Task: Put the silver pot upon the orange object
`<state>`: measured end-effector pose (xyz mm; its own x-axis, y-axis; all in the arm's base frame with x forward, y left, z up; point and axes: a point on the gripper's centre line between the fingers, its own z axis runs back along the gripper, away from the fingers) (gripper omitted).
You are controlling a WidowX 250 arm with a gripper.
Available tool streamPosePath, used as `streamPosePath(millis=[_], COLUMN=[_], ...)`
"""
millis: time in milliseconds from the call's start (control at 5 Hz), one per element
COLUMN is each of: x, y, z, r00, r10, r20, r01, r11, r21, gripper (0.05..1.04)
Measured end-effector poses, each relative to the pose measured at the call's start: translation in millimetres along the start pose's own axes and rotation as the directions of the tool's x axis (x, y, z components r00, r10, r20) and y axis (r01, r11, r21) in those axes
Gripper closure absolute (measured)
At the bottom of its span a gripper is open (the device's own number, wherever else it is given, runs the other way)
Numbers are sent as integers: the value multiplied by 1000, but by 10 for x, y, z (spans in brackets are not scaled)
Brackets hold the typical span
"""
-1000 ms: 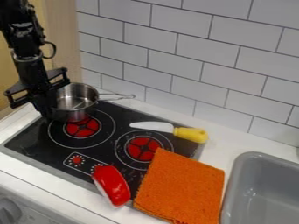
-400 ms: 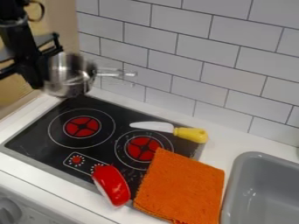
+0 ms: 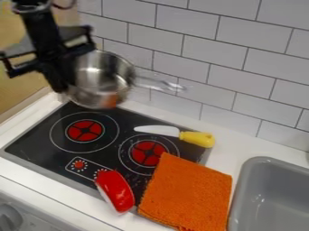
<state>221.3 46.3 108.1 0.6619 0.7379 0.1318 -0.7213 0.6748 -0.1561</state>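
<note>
At the upper left, my gripper [image 3: 65, 85] is shut on the near-left wall of the silver pot [image 3: 100, 83]. The pot hangs in the air above the back left of the stove, its handle pointing right toward the tiled wall. The orange object, a folded cloth [image 3: 186, 194], lies flat at the lower middle, partly over the stove's front right corner and partly on the white counter. Pot and cloth are well apart.
The black stove [image 3: 45, 155] has two red burners. A knife with a yellow handle [image 3: 197, 139] lies at its back right edge. A red bowl-like item [image 3: 116, 191] leans beside the cloth. A grey sink [image 3: 265, 164] is at the right.
The gripper has lifted the silver pot off the stove's back left area, then carried it to the right. The cloth, knife and red item have stayed put.
</note>
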Motion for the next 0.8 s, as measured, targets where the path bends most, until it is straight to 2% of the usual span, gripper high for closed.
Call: streamPosePath(millis=[200, 400, 600, 800], x=[-380, -605, -808, -936], y=[-183, -218, -360, -403], z=[33, -33, -150, -402], r00=[968, 912, 861, 810], r10=[-242, -392, -478, -528], r20=[-64, -125, -173, -255], r01=[242, 389, 473, 531], r11=[970, 920, 878, 845], r21=[-5, -48, -73, -65], gripper=[1029, 1029, 1029, 1029])
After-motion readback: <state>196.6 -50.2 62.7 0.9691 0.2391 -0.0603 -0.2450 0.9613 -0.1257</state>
